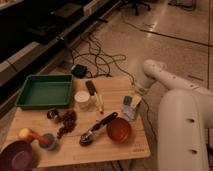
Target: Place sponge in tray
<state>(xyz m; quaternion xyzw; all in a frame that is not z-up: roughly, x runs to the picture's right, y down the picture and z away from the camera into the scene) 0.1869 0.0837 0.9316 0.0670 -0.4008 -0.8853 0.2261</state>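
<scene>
The sponge (129,101), a small teal block, sits near the right edge of the wooden table (130,147), resting against a pale grey-blue cloth (128,113). My gripper (137,93) hangs at the end of the white arm (162,76), just above and to the right of the sponge; it looks open and holds nothing. The green tray (22,97) lies at the table's far left corner with nothing in it, well away from the gripper.
Between sponge and tray stand a white cup (82,99), a dark bar (91,89) and a thin stick (99,105). Nearer the front are a red-orange bowl (119,130), a black ladle (97,128) and a purple bowl (17,156). Cables (95,60) run behind the table.
</scene>
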